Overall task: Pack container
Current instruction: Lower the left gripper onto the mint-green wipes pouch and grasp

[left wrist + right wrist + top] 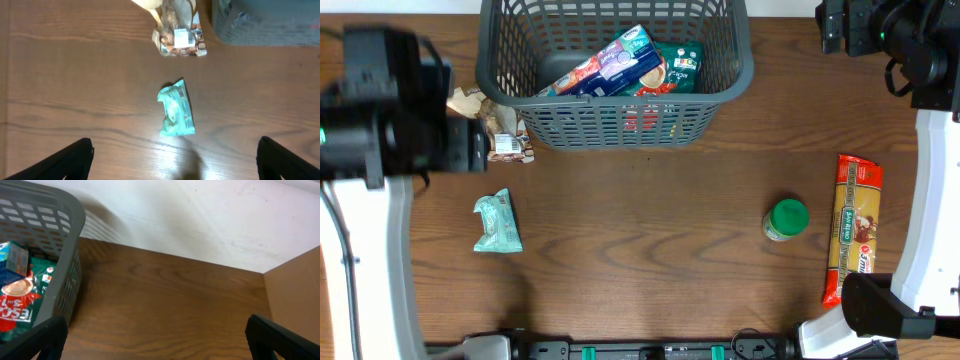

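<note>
left gripper (176, 150) hangs spread wide and empty over the brown wooden table (75, 75), a small crumpled teal packet (176, 107) just ahead of it. right gripper (155, 330) is gaping wide too, holding nothing, beside the large dark grey slatted plastic container (60, 210), which sits at the table's far edge with colourful grocery packets (620, 65) inside.

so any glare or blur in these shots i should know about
Overhead: the left arm looks soft and smeared, the rest sharp. Left wrist: glare on the table below the teal packet; container corner blurry. Right wrist: soft shadow on the white wall beside the container.
</note>
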